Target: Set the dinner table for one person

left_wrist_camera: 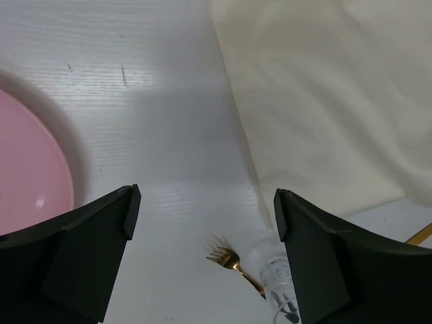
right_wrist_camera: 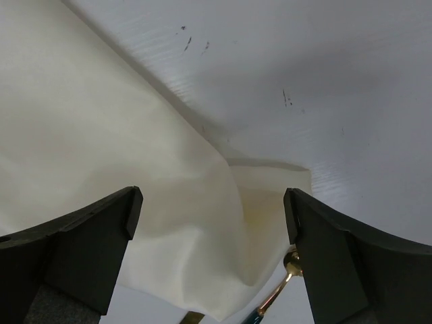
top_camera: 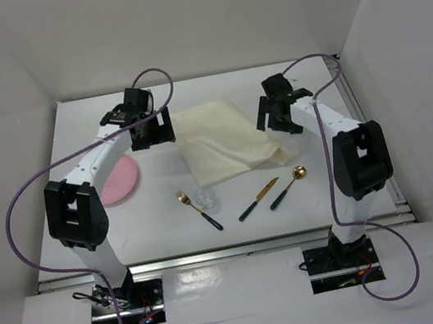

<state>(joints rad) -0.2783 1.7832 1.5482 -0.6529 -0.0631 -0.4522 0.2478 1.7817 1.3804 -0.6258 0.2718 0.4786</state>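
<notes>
A cream cloth (top_camera: 221, 140) lies rumpled on the white dinner table (top_camera: 169, 228), its right corner folded. It also shows in the left wrist view (left_wrist_camera: 324, 101) and the right wrist view (right_wrist_camera: 101, 148). A pink plate (top_camera: 120, 182) sits at the left, partly under the left arm. A gold fork (top_camera: 198, 208), a clear glass (top_camera: 206, 199), a gold knife (top_camera: 258, 199) and a gold spoon (top_camera: 289, 186) lie near the front. My left gripper (top_camera: 150, 130) is open and empty above the cloth's left edge. My right gripper (top_camera: 275, 115) is open and empty above the cloth's right corner.
White walls enclose the table at the back and both sides. A metal rail (top_camera: 224, 254) runs along the near edge. Purple cables (top_camera: 20, 203) loop beside each arm.
</notes>
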